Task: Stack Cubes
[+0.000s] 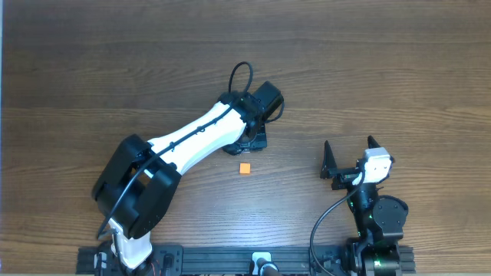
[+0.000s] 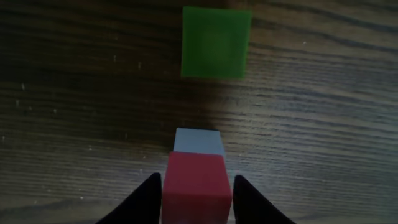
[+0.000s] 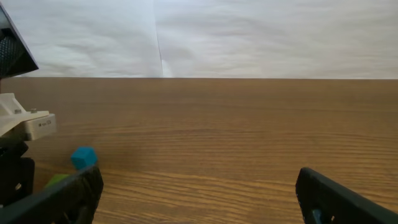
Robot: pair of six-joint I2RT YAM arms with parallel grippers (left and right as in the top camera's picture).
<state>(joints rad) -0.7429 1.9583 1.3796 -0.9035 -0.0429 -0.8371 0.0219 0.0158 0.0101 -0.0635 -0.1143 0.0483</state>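
Across the brown wooden tabletop (image 1: 69,69), the left arm (image 1: 192,142) stretches from its base at the lower left up to the middle. The right arm (image 1: 372,207) sits folded close to its base at the lower right. The right jaws stand wide open above bare wood. The left jaws are clamped on a red cube (image 2: 196,186), which overlaps a pale blue cube (image 2: 198,141) beneath it; whether the two touch I cannot tell. A green cube (image 2: 216,42) lies near them, clearly apart.
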